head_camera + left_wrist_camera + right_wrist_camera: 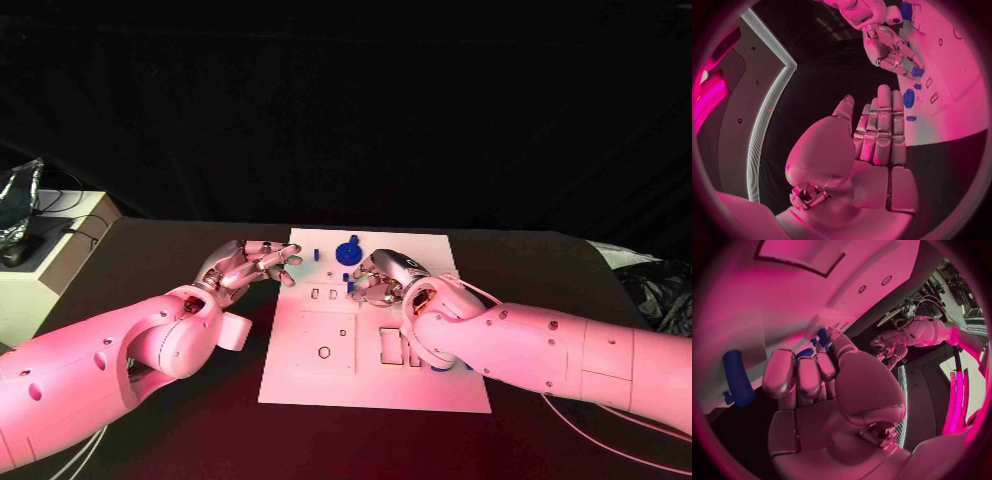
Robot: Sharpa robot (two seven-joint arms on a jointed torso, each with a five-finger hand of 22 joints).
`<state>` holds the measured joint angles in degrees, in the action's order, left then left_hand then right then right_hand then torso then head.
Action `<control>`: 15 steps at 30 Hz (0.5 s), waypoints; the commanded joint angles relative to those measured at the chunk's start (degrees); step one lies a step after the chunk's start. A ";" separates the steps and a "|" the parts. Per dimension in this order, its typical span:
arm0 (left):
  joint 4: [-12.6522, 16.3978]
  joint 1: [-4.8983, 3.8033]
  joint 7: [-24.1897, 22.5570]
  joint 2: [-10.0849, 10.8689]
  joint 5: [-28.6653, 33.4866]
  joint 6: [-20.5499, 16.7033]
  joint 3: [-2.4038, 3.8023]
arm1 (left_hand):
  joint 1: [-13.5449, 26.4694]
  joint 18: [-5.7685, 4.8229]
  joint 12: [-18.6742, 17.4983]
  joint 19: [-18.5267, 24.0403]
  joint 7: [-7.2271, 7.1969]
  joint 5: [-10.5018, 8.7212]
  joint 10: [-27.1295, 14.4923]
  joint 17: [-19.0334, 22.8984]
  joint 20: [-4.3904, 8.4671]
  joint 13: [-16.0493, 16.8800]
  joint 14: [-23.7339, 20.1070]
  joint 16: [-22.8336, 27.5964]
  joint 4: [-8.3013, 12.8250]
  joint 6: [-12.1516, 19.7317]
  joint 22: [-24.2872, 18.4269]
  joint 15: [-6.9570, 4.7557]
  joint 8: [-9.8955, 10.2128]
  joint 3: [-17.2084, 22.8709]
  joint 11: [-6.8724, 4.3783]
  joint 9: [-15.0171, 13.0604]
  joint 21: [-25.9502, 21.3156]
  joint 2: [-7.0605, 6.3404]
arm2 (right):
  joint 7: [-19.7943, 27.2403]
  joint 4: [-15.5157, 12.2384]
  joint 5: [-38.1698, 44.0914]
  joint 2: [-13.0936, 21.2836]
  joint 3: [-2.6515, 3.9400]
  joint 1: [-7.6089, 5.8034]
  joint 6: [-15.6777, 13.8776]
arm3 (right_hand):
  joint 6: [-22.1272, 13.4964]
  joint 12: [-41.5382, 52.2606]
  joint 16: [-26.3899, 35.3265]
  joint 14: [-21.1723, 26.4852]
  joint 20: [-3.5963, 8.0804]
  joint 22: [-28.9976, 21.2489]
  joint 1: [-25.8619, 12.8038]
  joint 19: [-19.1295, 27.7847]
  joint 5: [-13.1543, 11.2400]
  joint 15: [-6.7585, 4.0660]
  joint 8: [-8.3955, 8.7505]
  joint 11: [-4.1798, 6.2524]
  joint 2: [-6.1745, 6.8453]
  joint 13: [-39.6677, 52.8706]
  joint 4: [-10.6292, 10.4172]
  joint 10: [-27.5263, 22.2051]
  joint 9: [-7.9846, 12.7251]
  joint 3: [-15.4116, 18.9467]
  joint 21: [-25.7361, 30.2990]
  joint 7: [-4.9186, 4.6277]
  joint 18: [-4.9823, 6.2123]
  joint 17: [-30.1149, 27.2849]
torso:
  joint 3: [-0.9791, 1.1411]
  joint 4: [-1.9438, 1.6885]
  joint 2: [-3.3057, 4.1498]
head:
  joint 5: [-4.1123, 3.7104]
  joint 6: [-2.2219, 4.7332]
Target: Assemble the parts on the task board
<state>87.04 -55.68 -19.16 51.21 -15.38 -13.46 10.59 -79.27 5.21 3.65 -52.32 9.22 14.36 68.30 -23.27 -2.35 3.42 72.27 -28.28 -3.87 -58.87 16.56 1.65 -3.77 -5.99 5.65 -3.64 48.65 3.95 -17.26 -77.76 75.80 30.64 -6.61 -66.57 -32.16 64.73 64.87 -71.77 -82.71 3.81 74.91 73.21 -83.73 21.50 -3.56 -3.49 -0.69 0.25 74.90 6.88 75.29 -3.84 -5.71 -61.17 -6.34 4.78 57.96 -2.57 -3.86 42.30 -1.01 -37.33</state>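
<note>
The white task board (pixel 310 375) lies in the middle of the black table. My right hand (pixel 381 281) hovers over the board's far middle with its fingers curled, and it pinches a small blue part (pixel 917 71) at the fingertips; that part (pixel 822 337) also peeks out beside the thumb. My left hand (pixel 257 265) is at the board's far left edge, fingers (pixel 882 130) straight and holding nothing. A round blue part (pixel 348 250) and a small blue peg (pixel 316 255) stand at the board's far end. A blue cylinder (pixel 737 377) lies on the board (pixel 767 305) near my right hand (pixel 817 385).
Rectangular cut-outs (pixel 389 345) and small holes mark the board's near half. Another blue part (pixel 440 367) shows under my right forearm. A pale box (pixel 51 265) with cables stands at the table's left edge, and more cables (pixel 656 290) lie at the right.
</note>
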 commanded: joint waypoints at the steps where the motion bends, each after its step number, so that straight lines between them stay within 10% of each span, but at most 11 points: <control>1: 0.12 0.03 -0.31 0.00 0.01 0.93 0.04 | -0.25 0.46 -0.18 0.15 0.02 -0.20 -0.06 -0.08 0.27 0.05 -0.11 0.20 0.17 0.09 -0.05 -0.01 0.15 0.01 0.09 -0.01 0.30 -0.19 | -0.90 0.13 2.17 -0.06 -0.14 0.43 0.53 | 0.11 -0.25 0.16 0.02 0.36 8.39 -0.46 -4.12 0.37 0.09 -0.27 0.03 0.07 1.49 0.11 -0.29 -0.03 -0.29 0.16 -0.16 0.52 -0.10 | 0.01 0.03 0.02 | 0.14 -0.21; 15: -0.03 0.03 -0.27 -0.04 0.01 1.00 0.04 | -0.25 0.46 -0.18 0.15 0.02 -0.20 -0.06 -0.08 0.27 0.05 -0.11 0.20 0.17 0.09 -0.05 -0.01 0.15 0.01 0.09 -0.01 0.30 -0.19 | -1.11 -0.11 2.92 0.33 -0.14 0.68 -0.04 | -0.04 -0.30 0.19 0.04 0.34 8.38 -0.62 -4.12 0.37 0.13 -0.26 0.01 0.34 1.43 -0.01 -0.33 -0.03 -0.25 0.23 -0.22 0.54 -0.23 | 0.08 0.14 0.00 | 0.24 -0.46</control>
<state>86.94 -55.68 -19.13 51.26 -15.38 -13.45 10.59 -79.27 5.21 3.65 -52.32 9.22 14.36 68.30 -23.27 -2.35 3.42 72.27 -28.28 -3.87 -58.87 16.56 1.65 -3.77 -5.99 5.65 -3.64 48.65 3.95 -17.60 -77.84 77.75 30.92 -6.59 -66.16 -32.71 64.73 64.87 -71.77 -82.72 3.81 74.91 72.98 -83.73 21.49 -3.55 -3.39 -0.70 0.49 74.95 6.88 75.30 -3.83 -5.71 -61.17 -6.33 4.78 57.82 -2.52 -3.73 42.32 -0.75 -37.74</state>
